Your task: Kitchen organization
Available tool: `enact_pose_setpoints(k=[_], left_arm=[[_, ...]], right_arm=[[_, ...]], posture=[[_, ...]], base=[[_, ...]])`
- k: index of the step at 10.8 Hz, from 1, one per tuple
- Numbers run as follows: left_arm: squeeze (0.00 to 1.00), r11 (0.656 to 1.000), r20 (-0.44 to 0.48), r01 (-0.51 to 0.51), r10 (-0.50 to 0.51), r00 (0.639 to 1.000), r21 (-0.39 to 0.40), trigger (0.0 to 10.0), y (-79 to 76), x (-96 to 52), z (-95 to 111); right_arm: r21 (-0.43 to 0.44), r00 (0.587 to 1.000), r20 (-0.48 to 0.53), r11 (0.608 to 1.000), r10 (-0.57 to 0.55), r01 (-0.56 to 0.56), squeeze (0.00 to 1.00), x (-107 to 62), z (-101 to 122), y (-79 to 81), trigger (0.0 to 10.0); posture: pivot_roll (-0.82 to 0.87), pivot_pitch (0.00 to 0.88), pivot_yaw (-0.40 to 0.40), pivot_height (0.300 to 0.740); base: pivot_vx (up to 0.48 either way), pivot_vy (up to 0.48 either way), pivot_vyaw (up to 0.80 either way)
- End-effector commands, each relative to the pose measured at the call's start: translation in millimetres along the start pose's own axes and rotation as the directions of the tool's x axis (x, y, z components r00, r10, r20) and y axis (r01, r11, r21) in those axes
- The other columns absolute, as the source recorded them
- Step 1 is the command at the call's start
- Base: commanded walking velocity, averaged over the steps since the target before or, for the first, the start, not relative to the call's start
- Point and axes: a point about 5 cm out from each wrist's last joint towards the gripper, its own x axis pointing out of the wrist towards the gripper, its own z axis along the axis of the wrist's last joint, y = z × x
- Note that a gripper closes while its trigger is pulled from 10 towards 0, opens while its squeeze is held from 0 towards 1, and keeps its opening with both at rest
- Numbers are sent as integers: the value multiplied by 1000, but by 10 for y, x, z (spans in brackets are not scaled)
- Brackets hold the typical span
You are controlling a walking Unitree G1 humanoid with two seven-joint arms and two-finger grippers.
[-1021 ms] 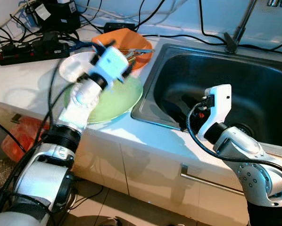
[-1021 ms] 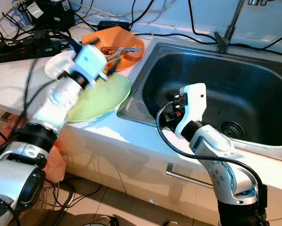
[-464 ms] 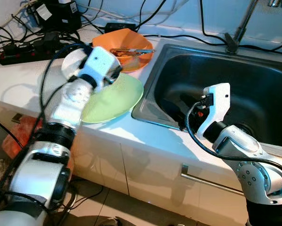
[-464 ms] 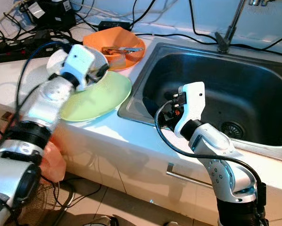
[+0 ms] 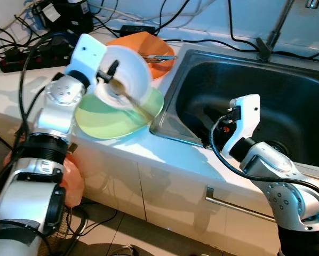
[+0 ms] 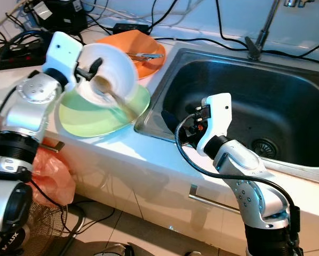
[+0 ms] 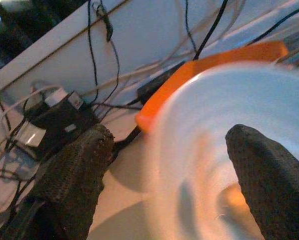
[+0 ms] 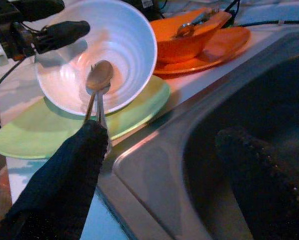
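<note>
At lower centre-right, the right gripper (image 6: 173,125) hangs over the sink (image 6: 287,101) rim, fingers spread wide and empty. Upper left, the left gripper (image 5: 109,72) has its fingers open at the rim of a tilted white bowl (image 5: 128,74) holding a spoon (image 8: 97,82), above a green plate (image 5: 103,120). Behind sits an orange bowl (image 5: 149,48).

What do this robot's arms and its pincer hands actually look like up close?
Both arms are built from rounded silver segments joined by black ribbed rings, with loose black cables looping alongside. Each wrist ends in a boxy white housing. The left gripper and right gripper each have two long black fingers with a rough, woven-looking texture.
</note>
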Motion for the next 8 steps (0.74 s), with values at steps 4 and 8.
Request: enact_pose_setpoints(k=[4, 8], left_arm=[[0, 999, -11, -19, 19, 1000, -29, 10000, 121, -10, 65], [0, 994, 23, 26, -23, 999, -106, 10000, 6, -40, 143]], right_arm=[[-26, 1000, 13, 1000, 3, -3, 0, 9, 50, -4, 10000], [-32, 1000, 8, 999, 5, -5, 0, 16, 49, -19, 10000]], posture=[[40, 79, 23, 740], [42, 78, 18, 740]], base=[[0, 0, 0], [0, 0, 0]])
